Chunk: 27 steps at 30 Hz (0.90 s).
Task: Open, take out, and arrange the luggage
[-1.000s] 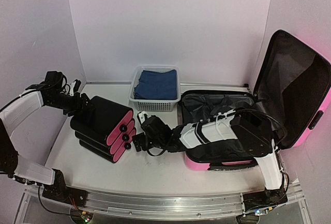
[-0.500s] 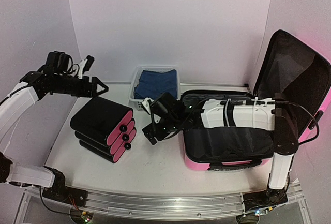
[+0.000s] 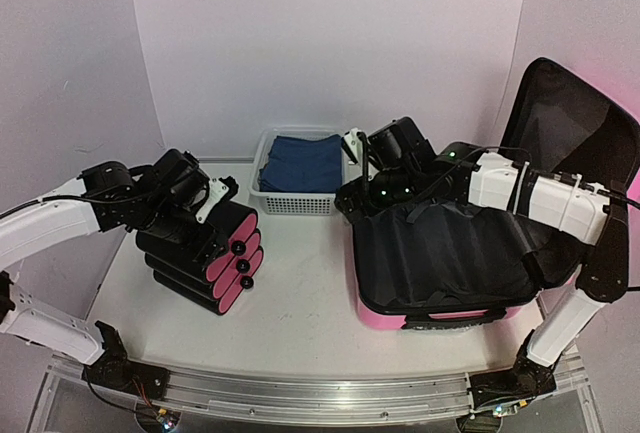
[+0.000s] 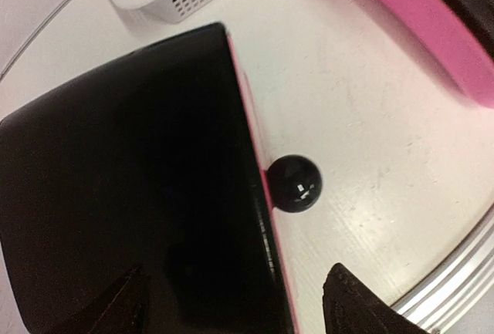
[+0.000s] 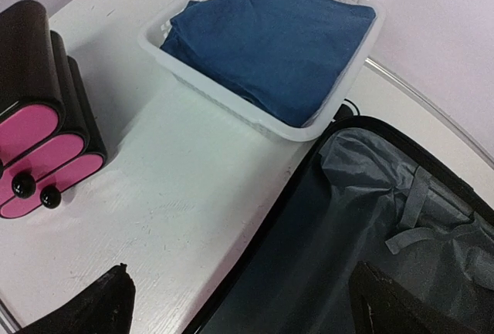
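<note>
The left claw [image 3: 215,198] hangs spread over the black drawer unit [image 3: 190,238]. At the far middle, a white mesh basket [image 3: 296,203] holds folded blue cloth [image 3: 305,161]. The right claw [image 3: 352,145] gapes above the pink luggage [image 3: 440,258], which lies open at right, lid raised rightward, hinge running near-to-far.

The luggage [image 3: 450,258] is pink, basket [image 3: 295,203] white mesh, cloth [image 3: 300,161] blue, drawer unit [image 3: 195,228] black-and-pink.

Soft, even light; the luggage [image 3: 380,317] throws a pink glow on the right wall [image 3: 560,13]. The left wrist view is blurred, the drawer unit [image 4: 116,195] featureless black, its knob [image 4: 294,183] glinting.
</note>
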{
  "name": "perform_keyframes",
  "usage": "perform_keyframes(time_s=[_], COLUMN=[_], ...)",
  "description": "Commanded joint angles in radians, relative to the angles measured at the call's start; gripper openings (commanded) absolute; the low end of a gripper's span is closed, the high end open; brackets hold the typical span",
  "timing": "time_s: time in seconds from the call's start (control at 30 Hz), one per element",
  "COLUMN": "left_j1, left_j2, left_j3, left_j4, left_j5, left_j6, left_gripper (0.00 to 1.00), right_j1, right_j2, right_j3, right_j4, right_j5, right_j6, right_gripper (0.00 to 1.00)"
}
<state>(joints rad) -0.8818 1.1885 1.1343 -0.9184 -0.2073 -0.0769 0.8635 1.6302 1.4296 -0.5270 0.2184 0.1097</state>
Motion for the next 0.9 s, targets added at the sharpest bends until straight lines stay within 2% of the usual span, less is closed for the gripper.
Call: perform_keyframes(time_s=[0.0, 0.13, 0.27, 0.43, 0.63, 0.73, 0.87], left_j1=[-0.006, 0.002, 0.118, 0.302, 0.467, 0.511, 0.540], left_j2=[0.051, 0.126, 0.169, 0.229, 0.418, 0.514, 0.555], left_j3=[-0.017, -0.007, 0.016, 0.053, 0.191, 0.281, 0.359], left_j4=[-0.074, -0.093, -0.077, 0.077, 0.216, 0.231, 0.265], left_j5=[-0.161, -0.250, -0.284, -0.245, -0.136, -0.108, -0.039], left_j6=[-0.001, -0.010, -0.016, 0.071, 0.171, 0.191, 0.201], left_gripper=[0.74, 0.71, 0.67, 0.64, 0.60, 0.60, 0.63], right_j1=[0.008, 0.007, 0.007, 0.001, -0.036, -0.087, -0.195], right_j2=[-0.039, -0.049, -0.050, -0.044, -0.043, -0.041, -0.031], right_j3=[-0.003, -0.005, 0.000, 0.010, 0.031, 0.032, 0.037], right_j4=[0.026, 0.031, 0.032, 0.029, -0.010, -0.040, -0.089], right_j5=[-0.018, -0.014, -0.003, 0.009, 0.023, 0.010, -0.056], right_j6=[-0.029, -0.033, -0.043, -0.051, -0.032, -0.010, 0.048], right_gripper=[0.98, 0.98, 0.98, 0.98, 0.98, 0.98, 0.98])
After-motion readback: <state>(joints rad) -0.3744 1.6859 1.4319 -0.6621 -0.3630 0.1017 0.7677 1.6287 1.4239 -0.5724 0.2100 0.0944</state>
